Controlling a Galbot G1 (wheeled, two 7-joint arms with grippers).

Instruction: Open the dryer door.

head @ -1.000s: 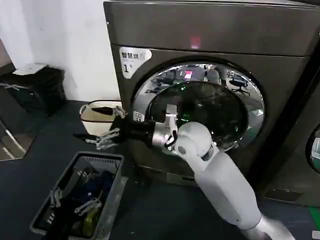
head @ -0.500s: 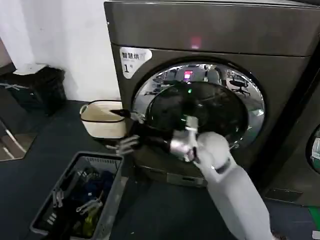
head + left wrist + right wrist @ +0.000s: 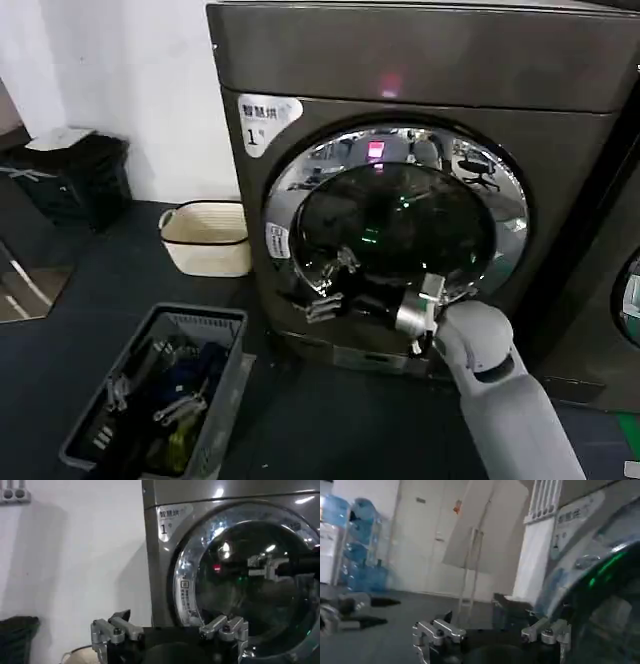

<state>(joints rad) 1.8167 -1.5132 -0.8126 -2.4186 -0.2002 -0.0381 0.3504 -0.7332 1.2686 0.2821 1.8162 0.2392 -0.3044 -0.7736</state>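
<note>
The dryer [image 3: 400, 60] is a dark grey-brown front-loader with a white sticker [image 3: 265, 118] marked "1". Its dryer door [image 3: 400, 225], a chrome ring around dark glass, lies flush with the front. My right gripper [image 3: 325, 300] is open and sits just in front of the ring's lower left part, holding nothing. From the left wrist view the right gripper [image 3: 265, 567] shows against the door glass [image 3: 220, 600]. My left gripper [image 3: 170, 632] is open and empty, held back from the machine. In the right wrist view the right gripper [image 3: 492, 632] is beside the ring [image 3: 580, 565].
A grey crate [image 3: 195, 312] of cloth stands on the floor at the front left. A cream basket [image 3: 205, 208] sits against the wall beside the dryer. A black bin [image 3: 80, 175] is farther left. Another dark machine [image 3: 600, 330] stands at the right.
My right arm has swung to the right. Its gripper has moved from beyond the dryer's left edge to in front of the door's lower left ring. The door has not moved.
</note>
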